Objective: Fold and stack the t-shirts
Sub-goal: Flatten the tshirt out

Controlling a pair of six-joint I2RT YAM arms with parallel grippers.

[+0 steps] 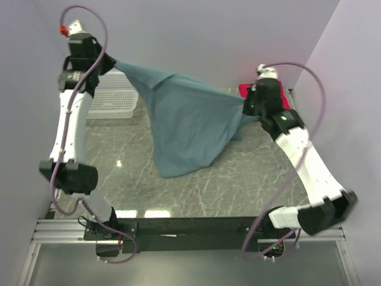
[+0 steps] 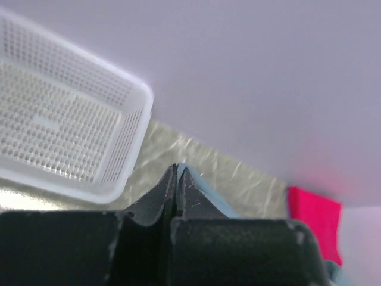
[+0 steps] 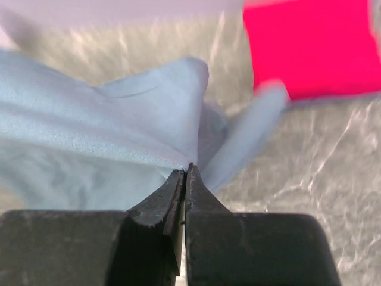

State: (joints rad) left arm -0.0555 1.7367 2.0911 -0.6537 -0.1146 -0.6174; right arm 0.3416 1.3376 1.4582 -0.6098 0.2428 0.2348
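The teal t-shirt (image 1: 190, 128) is hanging spread between both arms, its lower end apparently trailing onto the bench (image 1: 250, 185). The cloth is sagging wherever unsupported, suggesting a light, soft, limp material that is best pinched at the corners or hems. The left jaws are clamping one upper corner and the right jaws are clamping the opposite edge, both closed tight on cloth. A folded crimson-pink t-shirt (image 1: 243, 89) is lying just behind the right arm, and a white basket (image 1: 113, 98) is sitting at the far left.

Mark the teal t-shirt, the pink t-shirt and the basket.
teal t-shirt (image 1: 190, 128), top view, middle of the hanging cloth.
pink t-shirt (image 3: 309, 47), right wrist view, its middle.
basket (image 2: 128, 140), left wrist view, side wall.
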